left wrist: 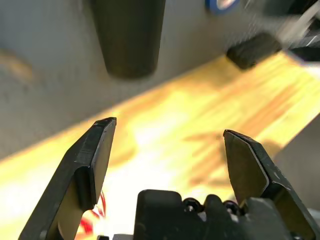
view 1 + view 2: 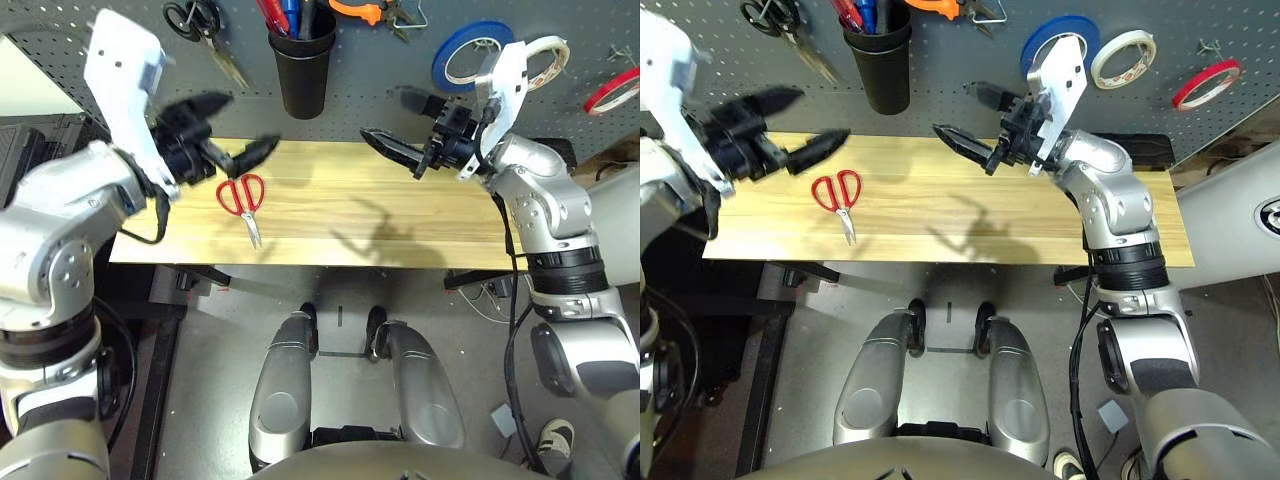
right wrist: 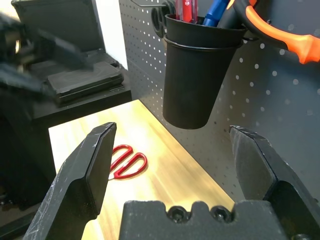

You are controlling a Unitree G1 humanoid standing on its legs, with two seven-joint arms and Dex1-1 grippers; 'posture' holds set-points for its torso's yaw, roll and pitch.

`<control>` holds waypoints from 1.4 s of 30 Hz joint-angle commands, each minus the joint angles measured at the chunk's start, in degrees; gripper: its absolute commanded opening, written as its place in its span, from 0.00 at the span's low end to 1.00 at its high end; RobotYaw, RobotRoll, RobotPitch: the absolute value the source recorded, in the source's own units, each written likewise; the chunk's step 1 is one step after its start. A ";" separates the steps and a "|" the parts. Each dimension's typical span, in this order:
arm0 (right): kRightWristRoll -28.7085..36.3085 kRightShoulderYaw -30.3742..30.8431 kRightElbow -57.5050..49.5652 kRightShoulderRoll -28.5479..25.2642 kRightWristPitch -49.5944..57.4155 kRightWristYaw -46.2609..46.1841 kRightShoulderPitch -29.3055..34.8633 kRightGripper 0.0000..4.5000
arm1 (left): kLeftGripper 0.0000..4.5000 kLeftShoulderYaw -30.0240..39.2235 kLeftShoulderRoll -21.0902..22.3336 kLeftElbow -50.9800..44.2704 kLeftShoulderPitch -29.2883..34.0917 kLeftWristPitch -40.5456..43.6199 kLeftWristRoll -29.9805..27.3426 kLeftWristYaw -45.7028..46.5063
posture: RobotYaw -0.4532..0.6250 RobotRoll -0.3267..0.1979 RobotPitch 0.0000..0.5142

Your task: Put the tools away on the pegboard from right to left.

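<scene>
The red-handled scissors and a black object lay on the wooden surface; tape ring, pliers and screwdriver already hung on the pegboard. Our left gripper and right gripper both had fingers spread, empty. We judged a flat pinch might skid the blades. The right wrist view alone showed the cup's contents closely.

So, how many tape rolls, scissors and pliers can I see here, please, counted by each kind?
Tape rolls: 3 (blue, white, red)
Scissors: 2 (black-handled on the pegboard, red-handled on the table)
Pliers: 1 (orange-handled)
Total: 6
</scene>
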 commanded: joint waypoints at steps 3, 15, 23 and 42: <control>0.96 0.91 -4.25 -0.60 1.58 1.31 2.22 1.00 | 0.99 -1.39 -2.43 5.92 5.57 2.83 3.14 4.94 | 0.51 0.62 0.62; -4.95 9.27 -2.77 -3.18 0.70 6.89 6.42 1.00 | 0.99 -7.83 -6.55 21.73 6.22 -2.22 14.24 11.42 | 0.51 0.62 0.69; -9.00 13.69 -0.27 -2.78 0.10 8.70 5.74 1.00 | 0.99 -9.19 -10.03 35.41 2.36 -7.94 19.55 12.97 | 0.50 0.62 0.74; -9.42 13.94 -6.57 -2.56 3.35 7.28 9.60 1.00 | 0.99 -6.56 -16.14 64.24 -5.59 -28.12 28.60 20.47 | 0.45 0.62 0.81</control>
